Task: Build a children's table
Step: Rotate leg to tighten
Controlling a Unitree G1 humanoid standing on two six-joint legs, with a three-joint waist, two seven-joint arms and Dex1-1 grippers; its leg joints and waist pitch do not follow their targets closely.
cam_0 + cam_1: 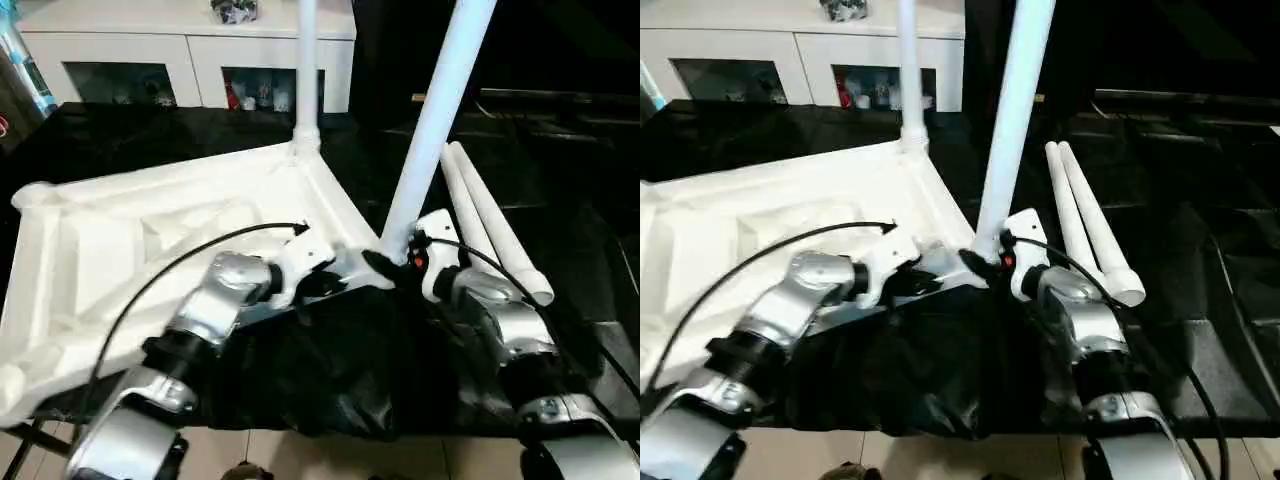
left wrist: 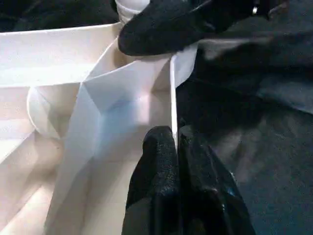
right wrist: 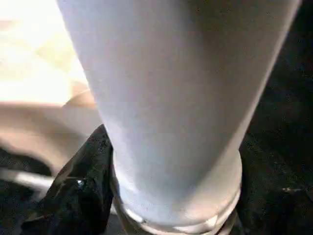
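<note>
The white table top [image 1: 120, 240] lies upside down on a black surface. One white leg [image 1: 306, 60] stands upright in its far corner socket. A second leg [image 1: 435, 120] rises tilted from the near right corner, and my right gripper [image 1: 397, 262] is shut on its base. In the right wrist view two black fingers grip the leg's base, one on each side. My left gripper [image 2: 176, 142] is shut on the top's raised rim [image 2: 173, 98] beside that corner, one finger on each side. Two loose legs [image 1: 490, 220] lie side by side to the right.
A white cabinet with glass doors [image 1: 190, 60] stands behind the work surface. Black cloth [image 1: 320, 370] hangs over the front edge between my arms, with tiled floor below. A black cable [image 1: 170, 270] arcs over my left forearm.
</note>
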